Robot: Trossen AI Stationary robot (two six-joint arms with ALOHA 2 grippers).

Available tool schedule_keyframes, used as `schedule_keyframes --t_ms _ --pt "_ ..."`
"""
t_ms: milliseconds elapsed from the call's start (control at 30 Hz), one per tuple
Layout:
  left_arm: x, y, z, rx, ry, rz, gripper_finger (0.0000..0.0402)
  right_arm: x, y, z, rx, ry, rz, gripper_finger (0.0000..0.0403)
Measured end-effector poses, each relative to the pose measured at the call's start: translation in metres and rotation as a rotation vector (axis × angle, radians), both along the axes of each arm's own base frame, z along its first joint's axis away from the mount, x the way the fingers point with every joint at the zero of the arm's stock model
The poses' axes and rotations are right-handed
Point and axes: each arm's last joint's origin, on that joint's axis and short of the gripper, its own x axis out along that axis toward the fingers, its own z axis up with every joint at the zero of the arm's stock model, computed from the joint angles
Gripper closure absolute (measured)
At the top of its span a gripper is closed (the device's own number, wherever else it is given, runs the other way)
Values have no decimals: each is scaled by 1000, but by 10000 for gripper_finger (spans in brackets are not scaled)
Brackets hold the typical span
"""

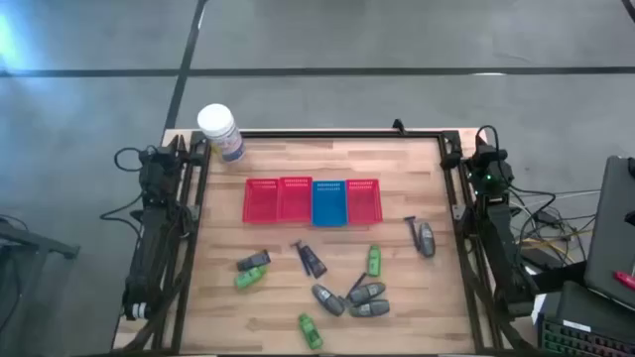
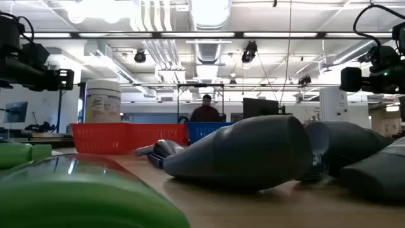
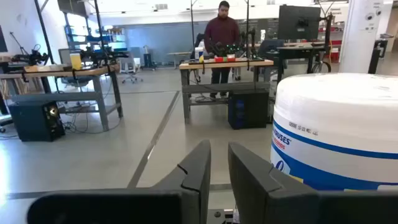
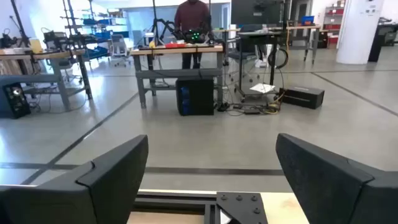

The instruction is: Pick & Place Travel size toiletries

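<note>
In front of the baskets [image 1: 313, 201] the toiletries lie scattered and untouched: green bottles [image 1: 374, 261], grey tubes [image 1: 367, 294], dark tubes [image 1: 253, 262] and razors. Both arms are parked at the far corners beyond the baskets; the left gripper [image 3: 219, 171] beside the jar [image 3: 339, 130] has its fingers nearly together, the right gripper [image 4: 211, 171] is spread wide. Nothing is grasped yet. Start with a lone item, such as the green bottle farthest from the baskets, come straight down over it, and close across its narrow width.
</note>
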Motion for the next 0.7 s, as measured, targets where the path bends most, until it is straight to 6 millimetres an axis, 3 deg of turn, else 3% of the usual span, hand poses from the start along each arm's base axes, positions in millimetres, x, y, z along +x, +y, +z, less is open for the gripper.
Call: schedule_keyframes --t_ms 233,700 --pt "0 0 0 0 0 0 342 0 0 0 0 0 0 45" --pt "0 0 0 0 0 0 342 0 0 0 0 0 0 89"
